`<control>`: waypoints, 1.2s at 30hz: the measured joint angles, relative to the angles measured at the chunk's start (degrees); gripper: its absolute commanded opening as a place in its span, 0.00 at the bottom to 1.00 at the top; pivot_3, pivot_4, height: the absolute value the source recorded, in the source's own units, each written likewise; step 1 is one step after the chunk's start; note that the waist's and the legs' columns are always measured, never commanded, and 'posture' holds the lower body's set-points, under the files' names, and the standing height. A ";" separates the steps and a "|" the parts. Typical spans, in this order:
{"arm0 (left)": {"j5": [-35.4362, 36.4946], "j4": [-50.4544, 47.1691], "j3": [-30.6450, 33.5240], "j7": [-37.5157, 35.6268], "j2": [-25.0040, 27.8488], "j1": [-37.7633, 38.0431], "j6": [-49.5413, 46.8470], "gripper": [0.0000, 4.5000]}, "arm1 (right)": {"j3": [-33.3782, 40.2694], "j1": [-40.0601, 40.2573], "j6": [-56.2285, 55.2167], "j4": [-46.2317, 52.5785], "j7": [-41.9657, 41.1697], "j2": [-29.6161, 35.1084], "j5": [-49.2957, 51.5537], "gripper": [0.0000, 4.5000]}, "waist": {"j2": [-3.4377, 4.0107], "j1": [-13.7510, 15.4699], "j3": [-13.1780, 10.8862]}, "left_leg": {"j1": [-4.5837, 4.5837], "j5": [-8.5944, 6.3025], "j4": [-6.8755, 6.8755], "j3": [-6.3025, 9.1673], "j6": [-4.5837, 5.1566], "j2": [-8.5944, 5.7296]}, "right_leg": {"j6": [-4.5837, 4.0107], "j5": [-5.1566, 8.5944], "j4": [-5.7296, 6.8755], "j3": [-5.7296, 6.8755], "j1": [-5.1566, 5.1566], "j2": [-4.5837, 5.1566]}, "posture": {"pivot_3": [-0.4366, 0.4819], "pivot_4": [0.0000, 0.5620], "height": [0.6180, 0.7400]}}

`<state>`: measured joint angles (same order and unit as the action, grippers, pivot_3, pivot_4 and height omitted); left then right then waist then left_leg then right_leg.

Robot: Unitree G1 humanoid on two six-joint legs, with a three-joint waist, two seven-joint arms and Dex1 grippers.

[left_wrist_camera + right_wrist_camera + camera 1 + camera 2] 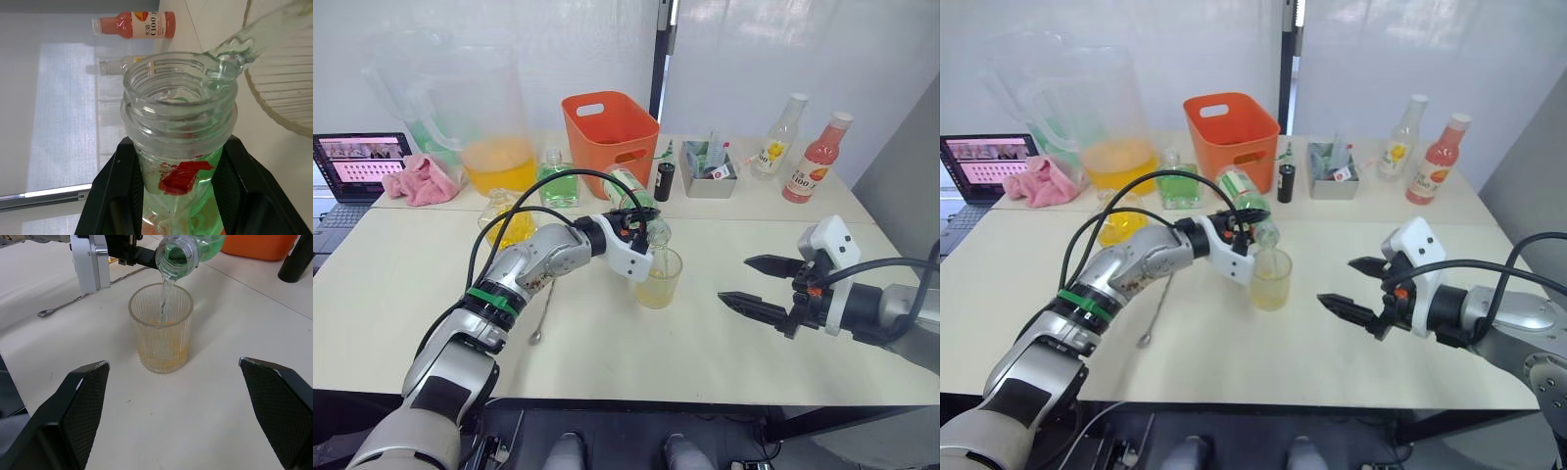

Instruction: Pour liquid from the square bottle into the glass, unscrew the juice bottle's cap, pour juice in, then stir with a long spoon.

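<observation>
1. My right claw (pixel 751 282) hangs spread and empty low over the pale tabletop (pixel 705 343), its two black fingers aimed toward nine o'clock at the glass and well apart from it.

2. The ribbed clear drinking glass (pixel 161 333) stands upright near the table's middle, holding a shallow layer of yellowish liquid; it lies between my two arms, nearer the left.

3. My left claw (pixel 176 196) is pinching the green-tinted clear plastic bottle (pixel 631 196) around its neck. The bottle is tipped, its long axis running from the base at about eleven o'clock down to the open mouth at five o'clock, right over the glass rim. A thin clear stream (pixel 164 296) falls from the mouth into the glass, so I judge the pour is under way.

4. The long metal spoon (pixel 543 313) lies flat on the table at about eight o'clock from the glass, under my left forearm, which cuts off its handle end. My left arm is the nearer one for the stirring to come.

5. Farther back, at eleven o'clock from the glass, a squat clear glass bottle of green liquid (pixel 557 181) stands beside an orange plastic bin (pixel 610 132).

6. Whether the tipped bottle is the juice bottle I cannot say; its label is hard to read, and its cap I cannot place.
</observation>
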<state>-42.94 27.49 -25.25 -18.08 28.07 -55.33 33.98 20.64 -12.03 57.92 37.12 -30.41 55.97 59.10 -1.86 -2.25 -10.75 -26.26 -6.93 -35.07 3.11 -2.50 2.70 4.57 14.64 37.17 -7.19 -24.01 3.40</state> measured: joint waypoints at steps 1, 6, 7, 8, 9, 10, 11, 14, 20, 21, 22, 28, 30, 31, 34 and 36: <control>0.00 0.00 -0.01 0.00 -0.01 0.00 -0.01 0.32 | 0.00 0.00 0.00 0.00 -0.02 0.00 -0.03 0.99 | 0.00 0.00 0.00 | 0.00 0.00 0.00 0.00 0.00 0.00 | 0.00 0.00 0.00 0.00 0.00 0.00 | 0.48 0.27 1.00; -0.21 -0.08 -0.10 0.00 -0.01 0.13 -0.06 0.32 | 0.00 0.00 0.00 0.00 -0.22 0.00 -0.20 0.99 | 0.00 -0.01 0.00 | 0.00 0.00 -0.01 0.00 0.00 0.00 | 0.00 0.00 0.01 0.00 0.00 0.00 | 0.48 0.27 1.00; -0.37 -0.13 -0.17 0.00 -0.01 0.19 -0.07 0.32 | 0.00 0.00 -0.01 0.00 -0.27 0.00 -0.25 0.99 | 0.00 -0.01 0.00 | 0.00 0.00 -0.01 0.00 0.00 0.00 | 0.00 0.00 0.01 0.00 0.00 0.00 | 0.48 0.27 1.00; -0.49 -0.14 -0.41 0.00 0.00 0.21 -0.07 0.32 | 0.00 0.00 0.00 0.00 -0.31 0.00 -0.32 0.99 | 0.00 0.00 0.00 | 0.00 0.00 -0.01 0.00 0.00 0.00 | 0.00 0.00 0.01 0.00 0.00 0.00 | 0.48 0.27 1.00; -0.52 -0.15 -0.63 0.00 -0.01 0.22 -0.07 0.32 | 0.00 0.00 0.00 0.00 -0.35 0.00 -0.37 0.99 | 0.00 0.01 0.00 | 0.00 0.00 -0.01 0.00 0.00 0.00 | 0.00 0.00 0.01 0.00 0.00 0.00 | 0.48 0.27 1.00; -0.59 -0.17 -0.71 0.00 -0.01 0.26 -0.05 0.32 | 0.00 0.00 -0.01 0.00 -0.39 0.00 -0.41 0.99 | 0.00 0.00 0.00 | 0.00 0.00 -0.01 0.00 0.00 0.00 | 0.00 0.00 0.01 0.00 0.00 0.00 | 0.48 0.27 1.00; -0.74 -0.17 -0.73 0.00 -0.01 0.28 -0.06 0.32 | 0.00 0.00 -0.01 0.00 -0.44 0.00 -0.43 0.99 | 0.00 -0.01 0.00 | 0.00 0.00 -0.02 0.00 0.00 0.00 | 0.00 0.00 0.01 0.00 0.00 0.00 | 0.48 0.27 1.00; -0.87 -0.38 -0.72 0.00 -0.01 0.28 -0.17 0.32 | 0.00 0.00 -0.01 0.00 -0.60 0.00 -0.47 0.99 | 0.00 -0.01 0.00 | 0.00 0.00 -0.02 0.00 0.00 0.00 | 0.00 -0.01 0.02 0.00 0.00 0.00 | 0.48 0.27 1.00; 2.37 -0.99 -0.49 -2.07 -0.66 0.49 -1.84 0.32 | -0.01 -0.01 -0.03 -0.04 -0.84 0.00 -0.58 0.99 | 0.00 0.00 0.00 | 0.00 0.00 -0.04 0.00 0.00 0.00 | 0.00 -0.01 0.04 0.00 0.01 0.00 | 0.48 0.27 1.00; 3.63 -1.43 -0.28 -3.19 -0.83 0.81 -2.38 0.32 | -0.02 -0.01 -0.04 -0.05 -0.89 0.00 -0.63 0.99 | 0.00 -0.02 0.00 | 0.00 0.00 -0.04 0.00 0.00 0.00 | 0.00 -0.01 0.04 0.00 0.01 0.00 | 0.48 0.27 1.00; 5.03 -2.05 -0.10 -4.41 -0.98 1.25 -3.05 0.32 | -0.03 -0.01 -0.05 -0.06 -0.93 0.00 -0.76 0.99 | 0.00 -0.05 0.00 | 0.00 0.00 -0.04 0.00 0.00 0.00 | 0.00 -0.01 0.04 0.00 0.01 0.00 | 0.48 0.27 1.00; 11.88 -4.56 2.21 -10.11 -1.48 2.73 -8.44 0.32 | -0.42 -0.39 -0.08 -0.49 -1.60 0.00 -1.69 0.99 | 0.00 -0.18 0.00 | 0.02 0.01 -0.07 0.01 0.00 0.00 | 0.00 -0.01 0.09 0.00 0.01 0.00 | 0.48 0.27 1.00; 13.84 -5.52 3.49 -11.41 -1.48 3.25 -10.45 0.32 | -0.92 -0.73 -0.13 -0.58 -1.99 0.00 -1.86 0.99 | 0.00 -0.20 0.00 | 0.03 0.01 -0.07 0.01 0.01 0.00 | 0.00 -0.01 0.10 0.00 0.02 0.00 | 0.48 0.27 1.00; 14.90 -6.05 4.17 -12.12 -1.51 3.60 -11.60 0.32 | -1.38 -1.02 -0.22 -0.71 -2.14 0.00 -2.04 0.99 | 0.00 -0.21 0.00 | 0.03 0.01 -0.08 0.01 0.01 0.00 | 0.00 -0.01 0.10 0.00 0.02 0.00 | 0.48 0.27 1.00; 18.11 -6.95 5.61 -14.15 -1.80 3.99 -14.80 0.32 | -2.12 -1.56 -0.40 -1.48 -2.75 0.00 -2.34 0.99 | 0.00 -0.17 0.00 | 0.03 0.01 -0.11 0.01 0.01 0.00 | 0.00 -0.01 0.11 0.00 0.02 0.00 | 0.48 0.27 1.00; 21.03 -8.14 7.24 -15.48 -2.11 4.27 -18.04 0.32 | -2.33 -2.26 -0.40 -1.98 -3.27 0.00 -2.62 0.99 | 0.00 -0.18 0.00 | 0.03 0.01 -0.13 0.01 0.01 0.00 | 0.00 -0.01 0.11 0.00 0.03 0.00 | 0.48 0.27 1.00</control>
<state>-21.91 19.35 -18.01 -33.56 25.96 -51.06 15.94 18.31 -14.29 57.51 35.14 -33.68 55.97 56.48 -1.86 -2.42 -10.75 -26.23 -6.92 -35.20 3.13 -2.49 2.70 4.57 14.63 37.28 -7.19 -23.99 3.39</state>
